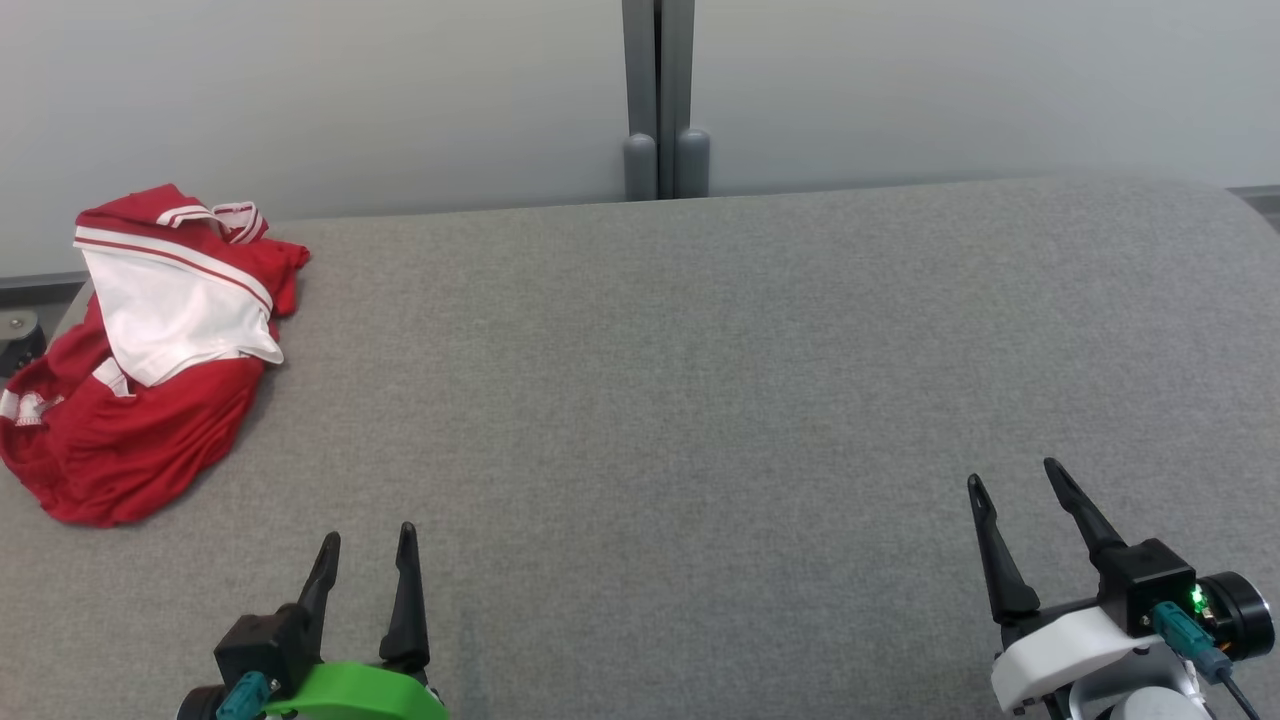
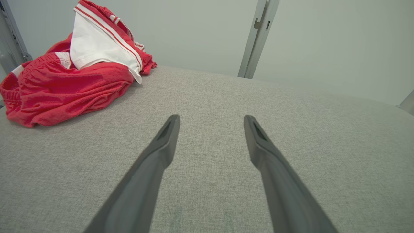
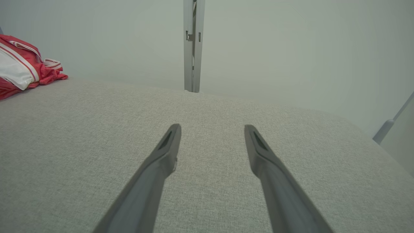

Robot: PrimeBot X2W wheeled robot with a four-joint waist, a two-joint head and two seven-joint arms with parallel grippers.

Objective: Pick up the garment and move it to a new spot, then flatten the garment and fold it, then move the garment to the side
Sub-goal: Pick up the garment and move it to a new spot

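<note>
Currently the left fingers point(image 1: 406, 600) stand apart and empty, low over the near edge of the grey worktop point(image 1: 650, 400). The right fingers point(image 1: 998, 560) are likewise spread with nothing between them, far to the other side. The garment point(image 1: 150, 400), a crumpled red and white heap, lies at the far left corner, well apart from both, and seems to reach the worktop's left edge. A shallow pinch there would probably catch only the loose white top layer, so the bulk could trail, twist or slip over that edge. The right fingers would have to cross the whole worktop to help, and a low sweep might drag on its cloth-like surface.
</note>
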